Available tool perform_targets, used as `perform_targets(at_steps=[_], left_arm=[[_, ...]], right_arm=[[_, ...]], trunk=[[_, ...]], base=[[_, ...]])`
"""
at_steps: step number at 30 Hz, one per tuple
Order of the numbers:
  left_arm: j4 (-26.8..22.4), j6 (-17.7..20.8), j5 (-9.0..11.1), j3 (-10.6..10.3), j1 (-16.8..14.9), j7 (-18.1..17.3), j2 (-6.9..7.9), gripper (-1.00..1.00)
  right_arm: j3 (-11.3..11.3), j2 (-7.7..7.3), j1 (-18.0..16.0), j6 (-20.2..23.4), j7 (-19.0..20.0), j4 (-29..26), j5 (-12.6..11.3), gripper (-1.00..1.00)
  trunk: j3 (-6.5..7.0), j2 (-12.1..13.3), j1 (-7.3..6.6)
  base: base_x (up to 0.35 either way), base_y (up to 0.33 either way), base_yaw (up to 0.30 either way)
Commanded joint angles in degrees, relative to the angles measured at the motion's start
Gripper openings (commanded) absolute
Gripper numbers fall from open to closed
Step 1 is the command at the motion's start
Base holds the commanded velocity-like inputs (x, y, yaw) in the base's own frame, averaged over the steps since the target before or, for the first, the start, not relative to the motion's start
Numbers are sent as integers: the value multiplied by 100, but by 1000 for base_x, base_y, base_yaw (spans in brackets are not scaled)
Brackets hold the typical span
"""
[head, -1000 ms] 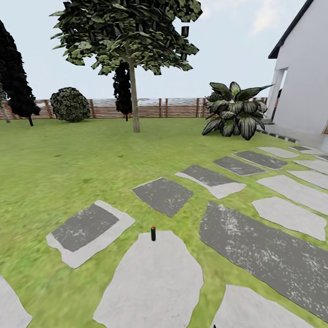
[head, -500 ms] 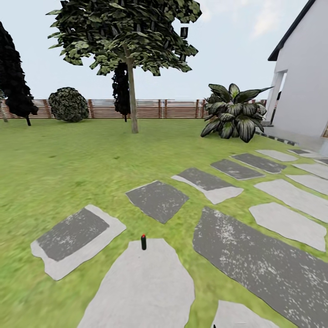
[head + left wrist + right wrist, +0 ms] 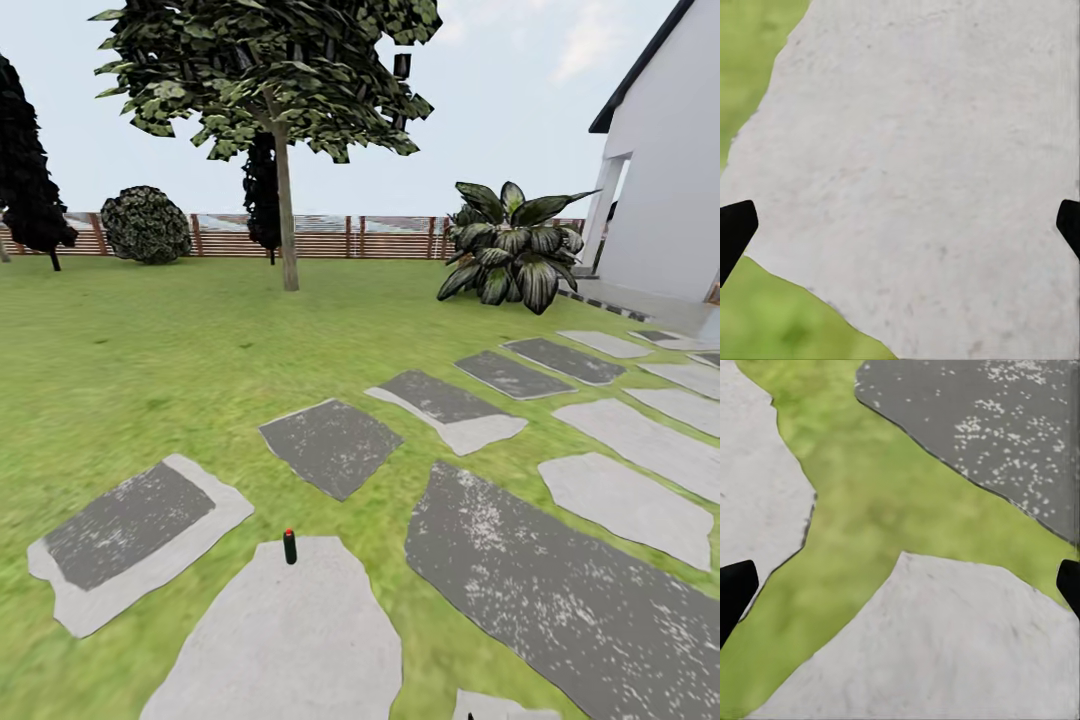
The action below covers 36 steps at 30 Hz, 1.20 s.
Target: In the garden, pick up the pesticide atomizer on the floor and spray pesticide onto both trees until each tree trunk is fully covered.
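Observation:
A small dark green pesticide atomizer with a red cap stands upright at the far edge of a pale stone slab in the garden lawn. Far across the grass rises a tree with a dark green leafy crown, and its grey-brown tree trunk stands before the fence. My left gripper hangs open over a pale slab beside grass, with nothing between its fingers. My right gripper is open too, above grass between slabs.
Grey and pale stepping stones run to the right toward a white house. A broad-leaved short palm grows near it. Black-green conifers, a round shrub and a brown slat fence line the back.
The whole head view has shifted as the robot rolled forward; the atomizer and slabs now sit lower and further left in the picture. Nothing in the garden itself moved.

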Motion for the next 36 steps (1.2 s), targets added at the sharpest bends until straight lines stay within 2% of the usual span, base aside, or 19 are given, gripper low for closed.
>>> perform_targets(at_steps=[1, 31, 36], left_arm=[[5, -20, -3, 22, -3, -2, -1, 100], [7, -20, -2, 24, -3, -2, -1, 100], [5, -20, 5, 24, -3, -2, -1, 100]], right_arm=[[-1, 1, -3, -18, -2, 5, 2, 100], [-10, -7, -3, -18, -16, 5, 2, 100], [-10, -7, -3, -25, -17, 5, 2, 100]], trunk=[[-5, -2, 1], [-5, -2, 1], [-5, -2, 1]], base=[[181, -231, 0], [181, -231, 0], [181, -231, 137]])
